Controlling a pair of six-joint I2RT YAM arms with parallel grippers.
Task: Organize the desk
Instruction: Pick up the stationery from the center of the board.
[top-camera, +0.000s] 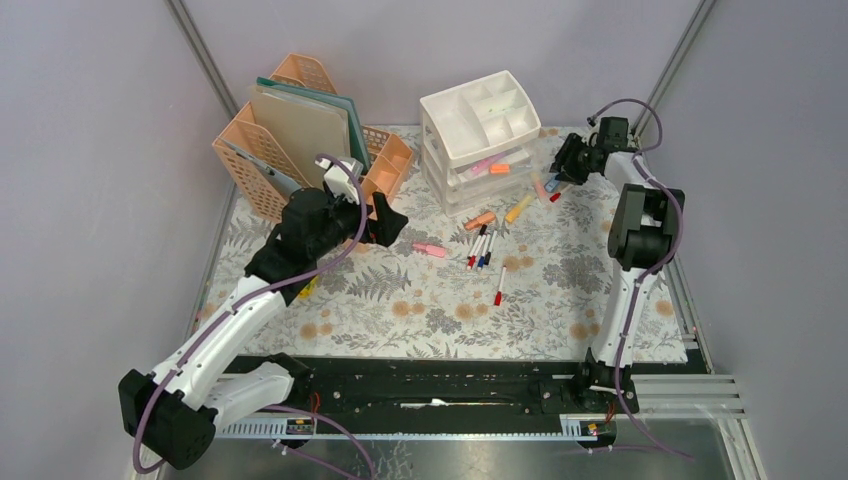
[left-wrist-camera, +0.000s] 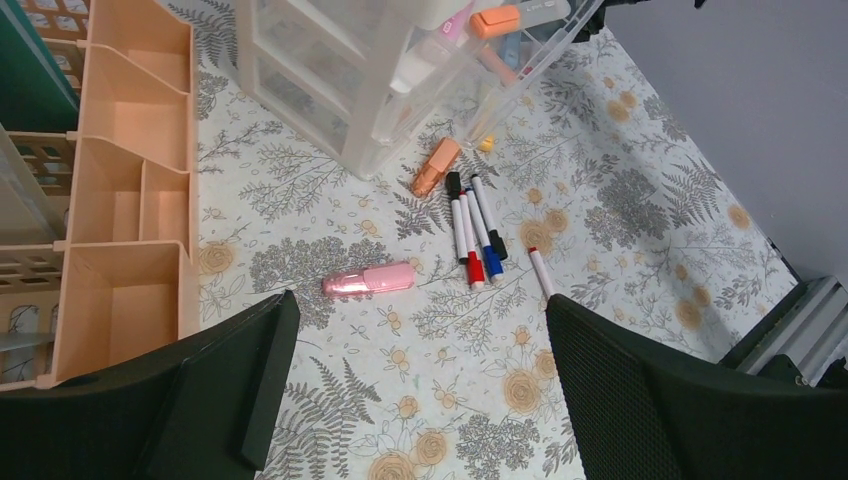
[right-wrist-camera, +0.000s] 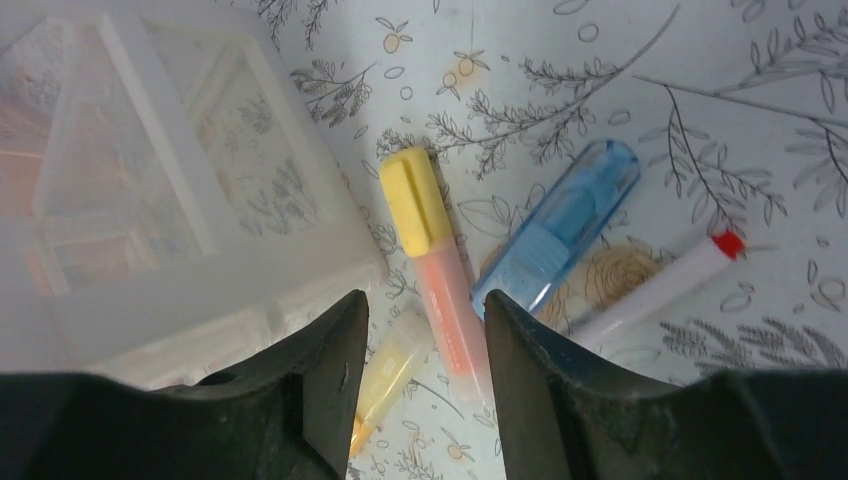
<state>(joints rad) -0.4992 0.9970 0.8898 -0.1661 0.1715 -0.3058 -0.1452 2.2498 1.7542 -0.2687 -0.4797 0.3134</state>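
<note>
Jaws of the left gripper (left-wrist-camera: 420, 308) stand wide apart in the bottom corners above the fern-printed surface (left-wrist-camera: 620, 200). A pink highlighter (left-wrist-camera: 368, 281) lies at centre, markers (left-wrist-camera: 475, 235) to its right, an orange highlighter (left-wrist-camera: 436, 166) above them near the white drawer unit (left-wrist-camera: 330, 90). A peach rack (left-wrist-camera: 130, 200) fills the left edge.

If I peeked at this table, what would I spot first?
Probably the jumble of pens scattered in the middle of the flowery desk, just in front of the white drawer unit. Next, the big peach file rack at the back left. The right end effector straddles a yellow-capped highlighter beside the drawers.
</note>
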